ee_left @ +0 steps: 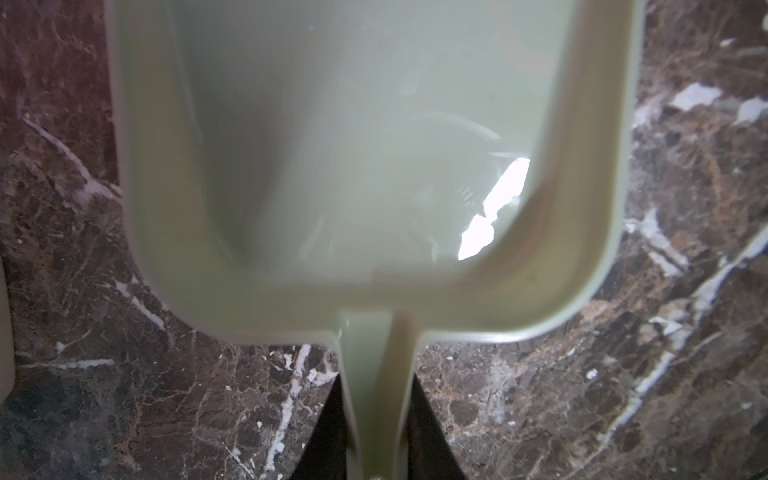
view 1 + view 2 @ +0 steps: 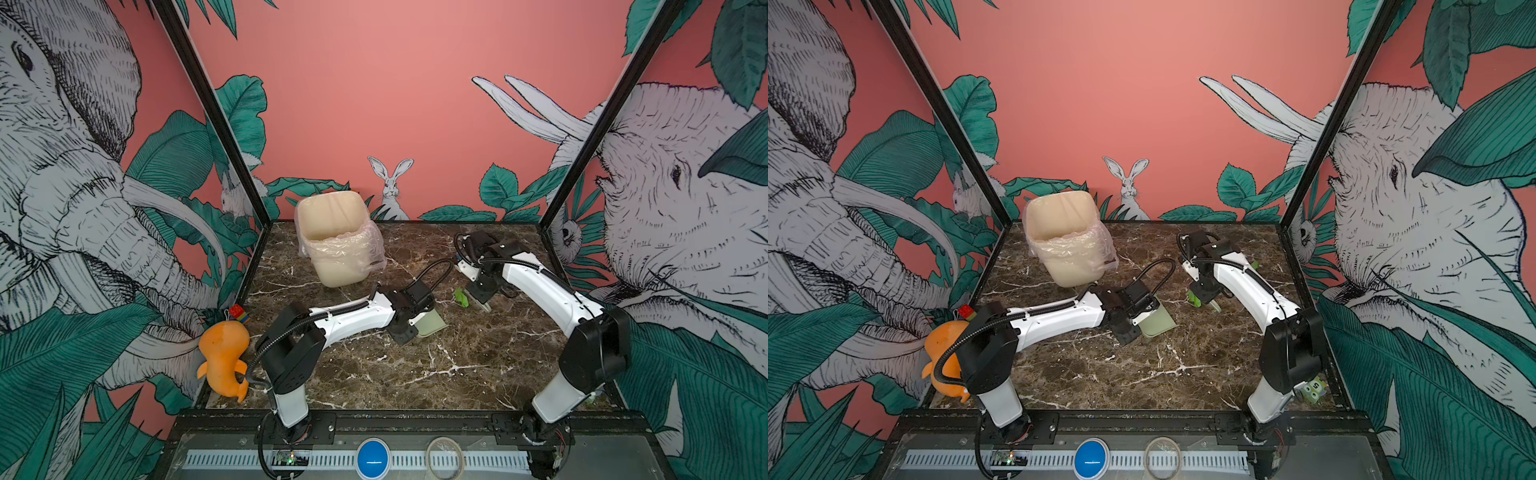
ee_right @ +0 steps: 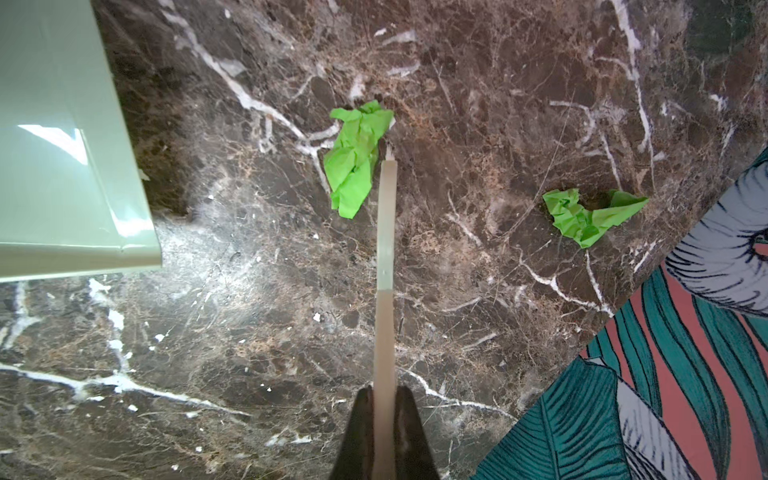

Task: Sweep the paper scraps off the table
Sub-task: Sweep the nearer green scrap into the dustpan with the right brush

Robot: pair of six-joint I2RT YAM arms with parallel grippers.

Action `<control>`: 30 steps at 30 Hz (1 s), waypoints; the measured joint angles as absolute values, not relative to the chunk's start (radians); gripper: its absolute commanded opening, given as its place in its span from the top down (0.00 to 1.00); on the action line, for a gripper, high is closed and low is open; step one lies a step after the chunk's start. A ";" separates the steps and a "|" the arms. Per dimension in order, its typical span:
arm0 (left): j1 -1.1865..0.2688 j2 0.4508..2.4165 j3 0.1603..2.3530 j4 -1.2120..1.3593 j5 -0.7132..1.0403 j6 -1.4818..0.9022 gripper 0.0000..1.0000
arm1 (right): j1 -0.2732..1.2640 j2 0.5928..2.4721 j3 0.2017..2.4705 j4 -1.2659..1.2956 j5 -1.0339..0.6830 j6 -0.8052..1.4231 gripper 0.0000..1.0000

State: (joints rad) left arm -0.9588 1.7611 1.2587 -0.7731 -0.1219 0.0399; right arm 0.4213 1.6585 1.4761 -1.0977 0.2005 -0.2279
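On the dark marble table point(image 2: 415, 374), one bright green paper scrap point(image 3: 357, 158) lies against the tip of the pale brush point(image 3: 384, 249). A second paper scrap point(image 3: 590, 216) lies farther off, near the table's edge. My right gripper point(image 3: 384, 390) is shut on the brush handle, and in a top view it point(image 2: 482, 293) hangs just right of the scrap point(image 2: 461, 297). My left gripper point(image 1: 376, 382) is shut on the handle of the pale green dustpan point(image 1: 353, 145). The dustpan point(image 2: 430, 324) rests on the table, a gap left of the scrap. Nothing lies in its tray.
A cream bin point(image 2: 336, 249) with a clear liner stands at the back left. An orange plush toy point(image 2: 222, 357) and a small coloured cube point(image 2: 239, 311) sit at the left edge. A small numbered block point(image 2: 1314, 388) lies by the right arm's base.
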 measured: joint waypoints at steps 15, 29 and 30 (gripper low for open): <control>-0.959 1.855 1.356 -0.757 -0.015 0.038 0.88 | 0.411 1.936 1.777 -1.193 0.255 -0.212 1.00; -0.959 1.957 1.474 -0.804 -0.044 0.059 0.88 | 0.413 1.937 1.789 -1.246 0.182 -0.198 1.00; -0.959 1.960 1.483 -0.808 -0.052 0.063 0.88 | 0.413 1.932 1.785 -1.248 0.173 -0.195 1.00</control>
State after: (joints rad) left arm -0.9588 1.9602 1.4826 -0.8082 -0.0521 0.0631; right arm 0.4126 1.9320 1.7855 -1.2484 0.1726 -0.1951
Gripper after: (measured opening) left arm 0.195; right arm 0.065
